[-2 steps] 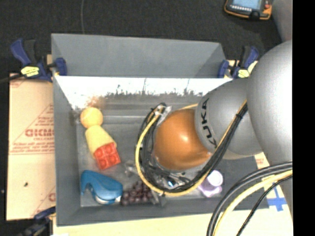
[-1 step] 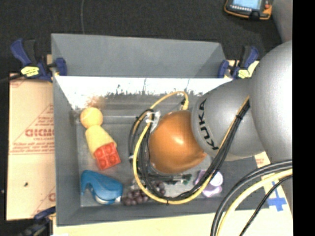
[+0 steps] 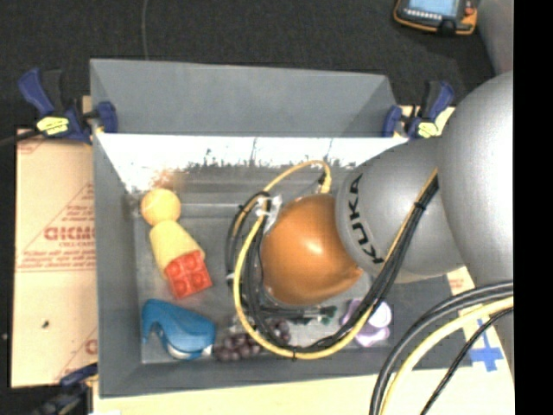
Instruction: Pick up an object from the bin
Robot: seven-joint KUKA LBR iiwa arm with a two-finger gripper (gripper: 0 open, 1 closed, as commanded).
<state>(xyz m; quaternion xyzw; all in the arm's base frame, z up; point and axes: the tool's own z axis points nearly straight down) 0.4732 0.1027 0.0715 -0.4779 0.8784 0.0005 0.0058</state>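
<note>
The arm's orange cover [image 3: 307, 249] sits low at mid-bin, right of a yellow-and-red toy [image 3: 177, 249] and near purple grapes [image 3: 235, 346]. The gripper [image 3: 281, 311] is mostly hidden beneath the cover, so I cannot tell its state.

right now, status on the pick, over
Orange wrist cover low over bin's middle-right, hiding what's beneath. No held thing seen. Nearest: dark grapes, pale purple piece at front wall; yellow-and-red toy, blue piece off left.
</note>
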